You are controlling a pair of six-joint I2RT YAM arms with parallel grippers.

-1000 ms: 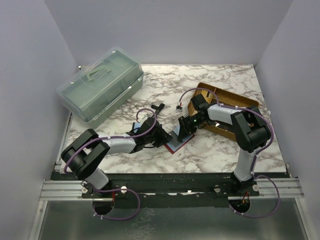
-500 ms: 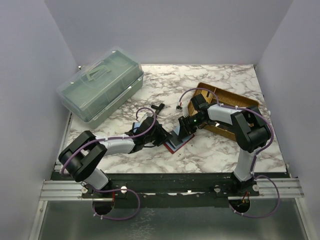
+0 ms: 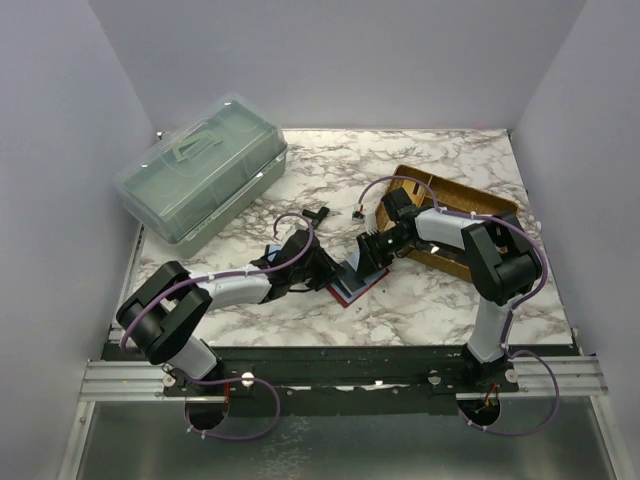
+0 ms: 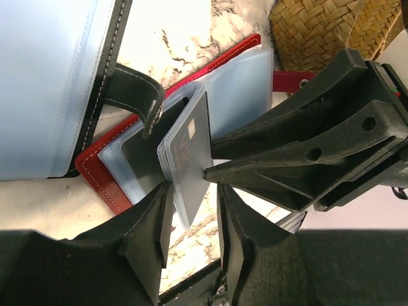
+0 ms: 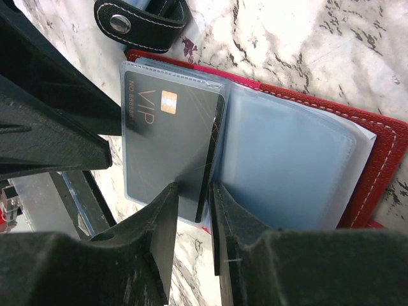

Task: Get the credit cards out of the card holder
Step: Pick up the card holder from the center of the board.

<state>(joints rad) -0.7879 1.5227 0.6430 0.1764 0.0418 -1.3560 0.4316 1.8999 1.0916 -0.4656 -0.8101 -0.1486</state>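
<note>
Top view: card holder [image 3: 350,288], red, lying open on the marble table [image 3: 430,300] between the arms; left gripper [image 3: 322,272] has risen slightly over the last second, its elbow shifted; right gripper [image 3: 370,258] unmoved at the holder's far side; lidded plastic case [image 3: 200,180] and wicker basket [image 3: 455,195] well apart. Left wrist view: fingers [image 4: 150,229] partly open, straddling the lower corner of the dark grey credit card [image 4: 191,166]; not clamped on it. Right wrist view: fingers [image 5: 162,223] partly open, straddling the lower edge of the clear sleeve [image 5: 210,137]; card seated inside that sleeve; black snap strap [image 5: 140,22] beside the holder. Judgement: approach about finished; pull not begun; no card out.
</note>
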